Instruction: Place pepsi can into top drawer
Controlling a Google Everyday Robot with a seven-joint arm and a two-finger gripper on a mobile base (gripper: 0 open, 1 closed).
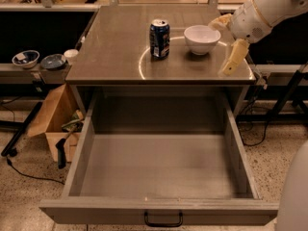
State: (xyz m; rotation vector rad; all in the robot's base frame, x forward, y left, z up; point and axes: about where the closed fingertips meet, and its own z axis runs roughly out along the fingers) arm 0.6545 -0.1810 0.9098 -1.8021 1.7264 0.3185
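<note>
Rightward, cream pincer point(227, 39) beside glossy round bowl point(202, 38)

At the upper right, a smooth white rounded arm point(269, 8) is ending in a gripper point(218, 47) wearing two pale tan fingers point(236, 57); a white curved body shell point(294, 196) is showing at lower right.

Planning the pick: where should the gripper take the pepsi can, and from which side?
Mid-body, from the top drawer side, probably: the pepsi can stands upright with round walls, and the white bowl sits between it and the open gripper.
</note>
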